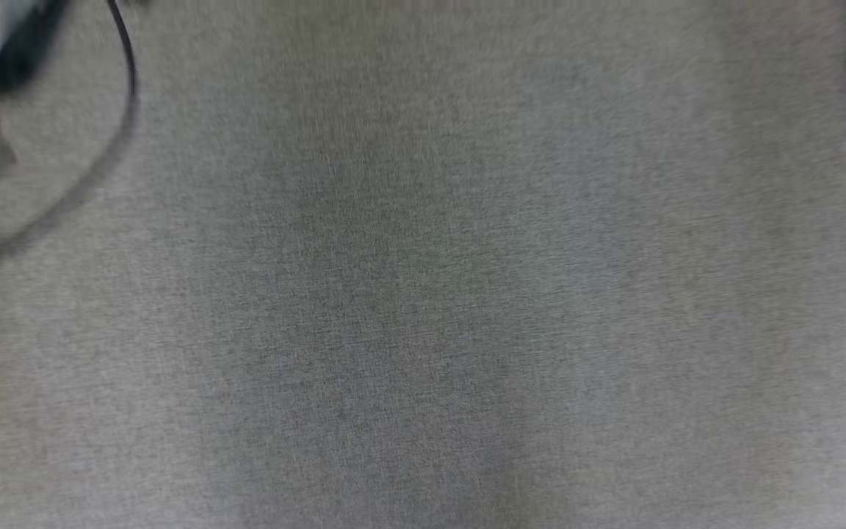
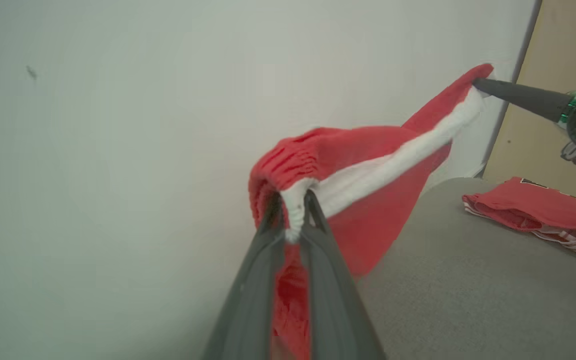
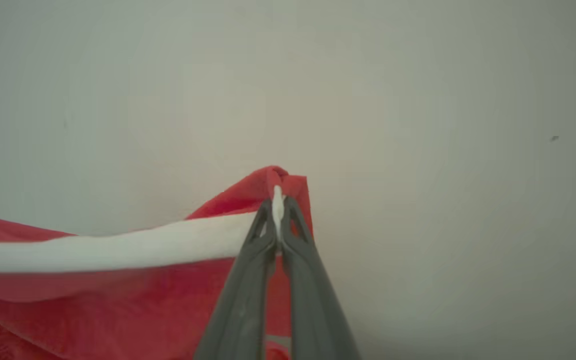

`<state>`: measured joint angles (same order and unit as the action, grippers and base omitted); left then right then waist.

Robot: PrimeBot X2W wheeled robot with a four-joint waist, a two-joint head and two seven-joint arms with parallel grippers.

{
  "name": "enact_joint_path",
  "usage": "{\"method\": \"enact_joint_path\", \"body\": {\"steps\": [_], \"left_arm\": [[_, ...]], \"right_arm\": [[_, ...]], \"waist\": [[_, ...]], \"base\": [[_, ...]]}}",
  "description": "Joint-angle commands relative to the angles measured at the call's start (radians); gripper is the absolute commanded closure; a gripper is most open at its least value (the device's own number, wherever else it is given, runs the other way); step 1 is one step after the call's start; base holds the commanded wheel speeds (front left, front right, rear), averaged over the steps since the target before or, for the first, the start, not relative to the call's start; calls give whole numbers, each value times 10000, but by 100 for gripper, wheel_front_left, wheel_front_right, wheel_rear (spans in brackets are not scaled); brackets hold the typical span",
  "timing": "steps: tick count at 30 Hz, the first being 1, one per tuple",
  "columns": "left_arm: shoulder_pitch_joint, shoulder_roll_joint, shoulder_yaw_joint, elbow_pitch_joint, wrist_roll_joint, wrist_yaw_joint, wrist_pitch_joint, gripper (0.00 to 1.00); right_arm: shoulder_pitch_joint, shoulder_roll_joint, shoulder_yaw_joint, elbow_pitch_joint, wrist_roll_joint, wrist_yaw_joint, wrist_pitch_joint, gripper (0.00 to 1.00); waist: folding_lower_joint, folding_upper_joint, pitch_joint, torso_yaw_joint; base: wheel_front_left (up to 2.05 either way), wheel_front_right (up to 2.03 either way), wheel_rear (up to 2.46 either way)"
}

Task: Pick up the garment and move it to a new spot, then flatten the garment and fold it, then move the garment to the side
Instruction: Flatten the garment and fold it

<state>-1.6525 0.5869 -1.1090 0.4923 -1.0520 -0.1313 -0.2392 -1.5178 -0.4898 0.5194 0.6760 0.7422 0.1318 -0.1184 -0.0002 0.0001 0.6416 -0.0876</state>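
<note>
1. The left gripper [image 2: 293, 202] is clamping the garment [image 2: 368, 165] at its gathered hem; the right gripper [image 3: 278, 207] is pinching the white stripe's far end.
2. The garment is hanging stretched between the 2, clear of the grey surface [image 2: 468, 300], probably for laying flat.
3. Another red piece [image 2: 533, 207] is lying aside.

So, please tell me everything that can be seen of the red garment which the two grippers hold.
The garment is red soft cloth with a broad white band along its upper edge and a gathered, ribbed section at one end. It is up in the air, stretched between the left gripper and the right gripper, each shut on the white band at opposite ends. The band runs fairly taut; the red cloth below hangs loose. Nothing else visibly touches it.
</note>
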Motion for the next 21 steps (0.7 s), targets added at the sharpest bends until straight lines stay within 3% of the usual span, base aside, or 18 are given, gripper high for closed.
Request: {"method": "enact_joint_path", "body": {"steps": [1, 5, 9, 17, 21], "left_arm": [[874, 166, 48, -384, -109, 99, -158, 100], [2807, 565, 217, -1571, -126, 711, -254, 100], [4873, 992, 517, -2985, 169, 1240, -258, 100], [8201, 2306, -129, -4728, 588, 2063, -259, 100], [9383, 2281, -99, -5055, 754, 2285, -257, 100]], "right_arm": [[965, -443, 73, -558, 203, -30, -273, 100], [3312, -1152, 103, -1799, 580, -30, -533, 100], [5721, -1360, -265, -2872, 760, -30, -766, 100], [9803, -769, -1481, -4520, 109, -30, -697, 100], [11770, -544, -2337, -5273, -424, -30, -349, 100]], "waist": [[2, -1, -651, -48], [2, -1, -1269, -35], [2, -1, -1844, -177], [2, -1, -2748, -492], [2, -1, -3174, -387]], "base": [[0, 0, 0], [0, 0, 0], [0, 0, 0], [0, 0, 0], [0, 0, 0]]}}
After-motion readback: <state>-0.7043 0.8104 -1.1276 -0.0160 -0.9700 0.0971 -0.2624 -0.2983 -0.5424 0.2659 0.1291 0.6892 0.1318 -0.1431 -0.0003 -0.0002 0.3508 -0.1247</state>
